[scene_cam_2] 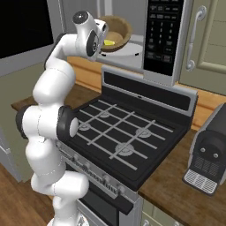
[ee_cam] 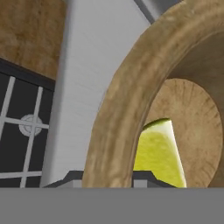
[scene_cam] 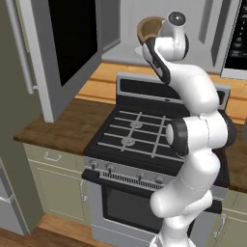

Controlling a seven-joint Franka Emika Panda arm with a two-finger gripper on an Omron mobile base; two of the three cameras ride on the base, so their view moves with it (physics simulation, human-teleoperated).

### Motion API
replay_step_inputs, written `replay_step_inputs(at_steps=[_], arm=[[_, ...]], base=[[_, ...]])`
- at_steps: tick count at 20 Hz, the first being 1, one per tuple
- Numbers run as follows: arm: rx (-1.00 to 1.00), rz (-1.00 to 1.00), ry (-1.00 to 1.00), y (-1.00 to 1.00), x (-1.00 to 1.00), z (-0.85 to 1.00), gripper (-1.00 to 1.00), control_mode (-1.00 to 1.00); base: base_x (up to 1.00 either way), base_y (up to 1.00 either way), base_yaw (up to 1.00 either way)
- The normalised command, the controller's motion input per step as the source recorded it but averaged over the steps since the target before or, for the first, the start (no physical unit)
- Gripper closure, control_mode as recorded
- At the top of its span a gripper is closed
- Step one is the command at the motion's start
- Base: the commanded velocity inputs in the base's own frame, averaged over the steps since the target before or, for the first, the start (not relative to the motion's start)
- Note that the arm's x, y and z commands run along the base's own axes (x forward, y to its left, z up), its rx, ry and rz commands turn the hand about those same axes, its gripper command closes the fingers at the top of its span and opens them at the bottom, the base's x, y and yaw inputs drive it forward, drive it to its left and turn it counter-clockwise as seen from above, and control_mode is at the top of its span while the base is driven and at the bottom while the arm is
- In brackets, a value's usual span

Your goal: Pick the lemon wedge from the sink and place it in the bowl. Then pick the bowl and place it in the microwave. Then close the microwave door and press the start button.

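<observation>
The light-brown wooden bowl hangs tilted at the mouth of the open microwave, over the left edge of its white turntable plate. My gripper is shut on the bowl's near rim, one dark fingertip on each side of it. The yellow lemon wedge lies inside the bowl, also seen as a lemon wedge from the right. From the left the bowl peeks out above the wrist. The microwave door stands swung wide open to the left. The sink is out of view.
Below the microwave is a black stove with grey burner grates and a raised back panel. A wooden counter runs on both sides. A dark coffee machine stands on the right counter. A beige cabinet door flanks the keypad.
</observation>
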Motion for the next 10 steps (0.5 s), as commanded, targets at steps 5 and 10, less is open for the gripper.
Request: replay_step_inputs(at_steps=[5, 10], arm=[[0.0, 0.0, 0.0, 0.0, 0.4, -0.22, 1.0, -1.0], [0.0, 0.0, 0.0, 0.0, 0.37, -0.15, -1.0, -1.0]], base=[[0.0, 0.0, 0.0], [0.0, 0.0, 0.0]])
